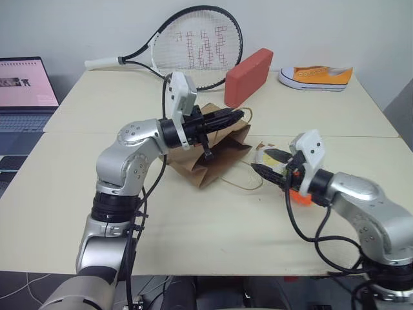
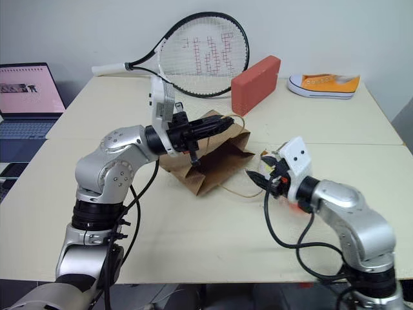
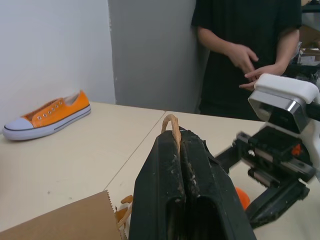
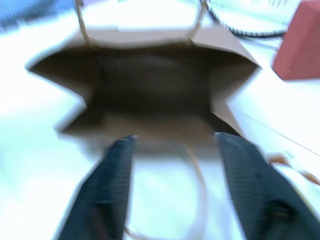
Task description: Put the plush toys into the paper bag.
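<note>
While left claw (image 1: 236, 116) pinches paper bag (image 1: 216, 152) handle | right claw (image 1: 270, 161) wide, facing bag mouth

left arm raised, bent across to the right | left gripper (image 1: 233, 117) clamped, fingers together | right arm low, angled inward | right gripper (image 1: 270, 161) fingers spread apart

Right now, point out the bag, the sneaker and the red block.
bag (image 2: 216, 169): right eye view, brown side panel.
sneaker (image 1: 322, 77): left eye view, orange canvas side.
red block (image 2: 257, 82): right eye view, long front face.
</note>
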